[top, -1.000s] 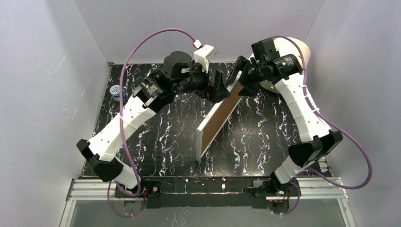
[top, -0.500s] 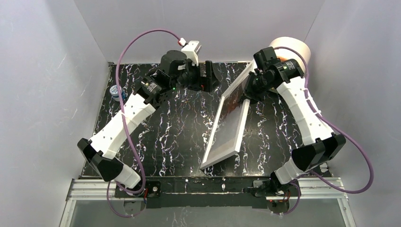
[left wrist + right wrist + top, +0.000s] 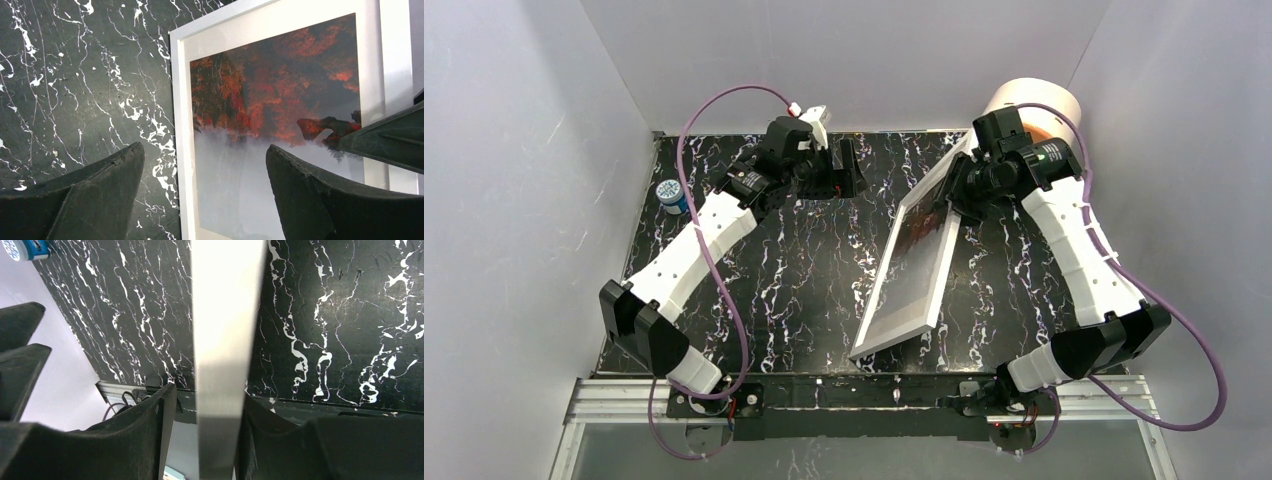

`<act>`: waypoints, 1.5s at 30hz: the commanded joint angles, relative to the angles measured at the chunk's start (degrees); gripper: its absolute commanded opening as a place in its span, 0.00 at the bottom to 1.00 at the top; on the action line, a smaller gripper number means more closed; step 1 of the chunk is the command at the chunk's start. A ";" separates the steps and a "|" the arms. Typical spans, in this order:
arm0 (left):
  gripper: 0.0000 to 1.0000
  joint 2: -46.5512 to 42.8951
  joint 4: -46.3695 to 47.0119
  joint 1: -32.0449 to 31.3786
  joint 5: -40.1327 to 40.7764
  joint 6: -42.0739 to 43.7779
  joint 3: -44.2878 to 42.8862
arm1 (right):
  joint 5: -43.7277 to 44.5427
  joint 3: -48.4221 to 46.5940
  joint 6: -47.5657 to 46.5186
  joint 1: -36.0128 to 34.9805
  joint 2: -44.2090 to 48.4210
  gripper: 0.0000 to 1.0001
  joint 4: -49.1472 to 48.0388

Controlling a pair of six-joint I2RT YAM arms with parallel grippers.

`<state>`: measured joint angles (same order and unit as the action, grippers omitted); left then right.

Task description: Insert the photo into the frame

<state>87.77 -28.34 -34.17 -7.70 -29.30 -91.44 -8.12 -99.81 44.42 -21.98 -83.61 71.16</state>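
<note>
The frame, white-rimmed, lies tilted and pane-up across the middle-right of the black marble table, with its near end by the front edge. The photo of red autumn forest under mist sits inside it behind the pane. My right gripper is shut on the frame's right edge. In the right wrist view the white rim runs between the fingers of the right gripper. My left gripper is open and empty, left of the frame's far end. The left wrist view looks between the open left gripper onto the frame's rim and the photo.
A small blue-and-white jar stands at the far left edge of the table and also shows in the right wrist view. A white-and-orange drum stands at the far right corner behind the right arm. Grey walls close in three sides. A metal rail runs along the front.
The frame has turned from standing on edge with its brown back showing to pane-up with the photo visible. My left gripper has pulled back left, away from it.
</note>
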 commanded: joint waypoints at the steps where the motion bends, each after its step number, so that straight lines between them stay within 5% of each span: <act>1: 0.89 0.01 -0.24 0.72 -0.82 -0.32 1.55 | -0.50 -0.31 1.80 0.09 1.98 0.48 -3.42; 7: 0.89 0.75 -0.40 1.41 -0.48 -0.44 3.78 | 0.03 3.37 1.53 1.15 5.31 0.35 -6.42; 20: 0.88 2.12 -3.81 7.40 1.73 -1.73 11.74 | -23.36 23.46 -7.06 8.99 8.12 0.29 -33.61; 33: 0.89 6.60 -4.49 18.85 1.85 2.74 19.55 | -36.82 33.43 -12.26 11.59 -1.85 0.43 -50.84; 45: 0.88 20.58 2.22 20.31 -0.94 8.20 6.95 | -35.38 36.66 -16.97 11.52 -9.43 0.57 -53.37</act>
<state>105.91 -30.15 -14.17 -7.38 -24.64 -78.72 -40.75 -63.79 29.58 -10.26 -91.31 22.09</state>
